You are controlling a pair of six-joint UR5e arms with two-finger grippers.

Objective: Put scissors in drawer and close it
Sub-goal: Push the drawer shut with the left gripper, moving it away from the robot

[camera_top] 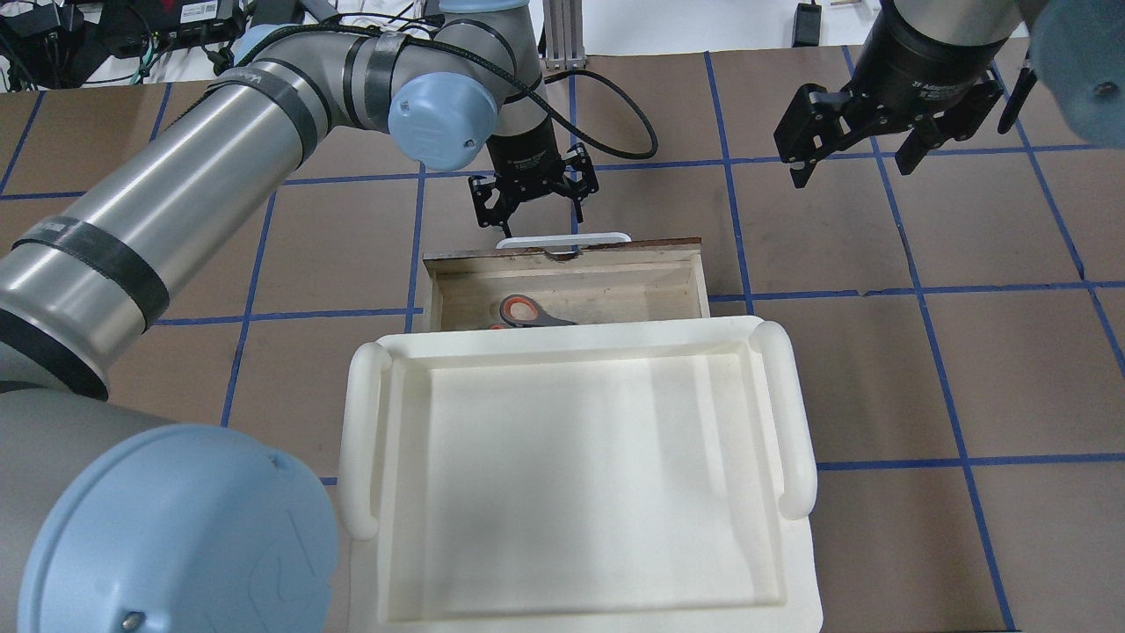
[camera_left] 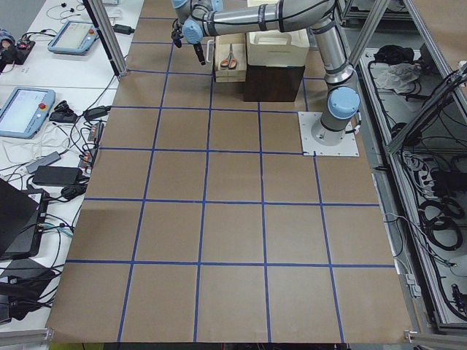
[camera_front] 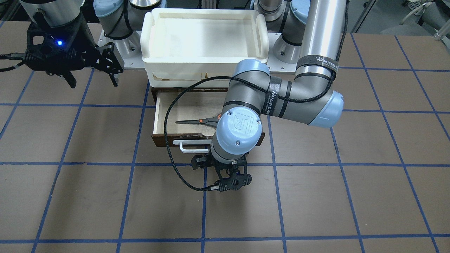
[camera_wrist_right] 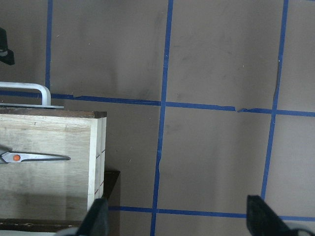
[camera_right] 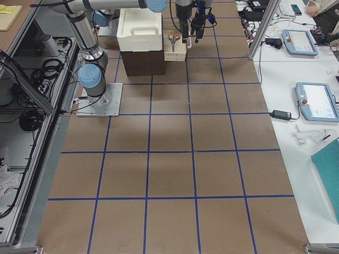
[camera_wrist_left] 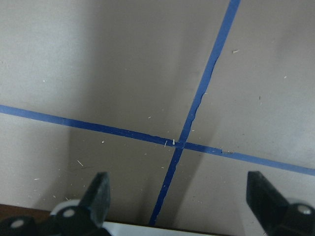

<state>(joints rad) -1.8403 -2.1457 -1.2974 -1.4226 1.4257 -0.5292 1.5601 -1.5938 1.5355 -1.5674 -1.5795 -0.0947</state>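
Observation:
The scissors [camera_front: 197, 121] lie flat inside the open drawer [camera_front: 165, 142], blades pointing toward the robot's right. They also show in the overhead view [camera_top: 527, 312] and the right wrist view [camera_wrist_right: 34, 157]. The drawer's white bar handle [camera_top: 562, 238] faces away from the robot. My left gripper [camera_top: 532, 207] is open and empty, pointing down over the table just beyond the handle, whose top edge shows at the bottom of the left wrist view [camera_wrist_left: 128, 228]. My right gripper [camera_top: 851, 173] is open and empty, hovering above the table off the drawer's right side.
A large white plastic tray [camera_top: 360, 440] sits on top of the cabinet above the drawer and hides the drawer's rear part from overhead. The brown table top [camera_front: 316, 196] is crossed by blue tape lines. The left arm's black cable [camera_front: 172, 154] loops over the drawer.

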